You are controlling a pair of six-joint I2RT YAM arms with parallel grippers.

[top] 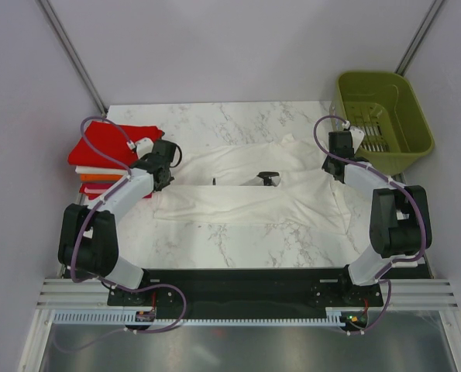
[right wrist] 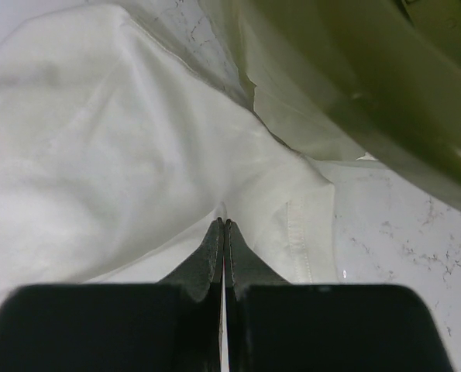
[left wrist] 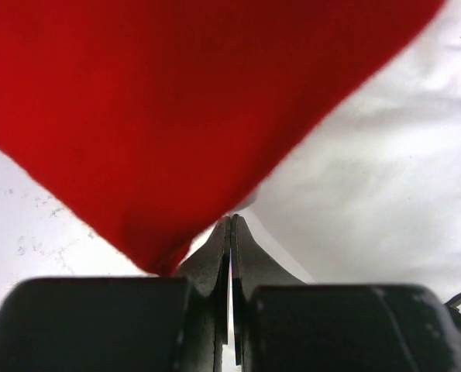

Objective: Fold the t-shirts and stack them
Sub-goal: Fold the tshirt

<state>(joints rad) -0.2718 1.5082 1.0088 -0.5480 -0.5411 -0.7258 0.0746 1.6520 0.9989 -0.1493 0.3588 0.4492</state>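
Observation:
A large white t-shirt lies spread across the middle of the marble table, partly folded along its length. My left gripper is shut on its left edge; in the left wrist view the jaws are pressed together where the white cloth meets them. My right gripper is shut on the shirt's right edge, and the cloth puckers at the tips. A stack of folded t-shirts sits at the far left, with the red one on top and white, orange and pink-red ones below.
An olive-green plastic basket stands at the back right, off the table corner, close over the right gripper. Dark print shows along the shirt's fold. Bare marble lies in front of the shirt.

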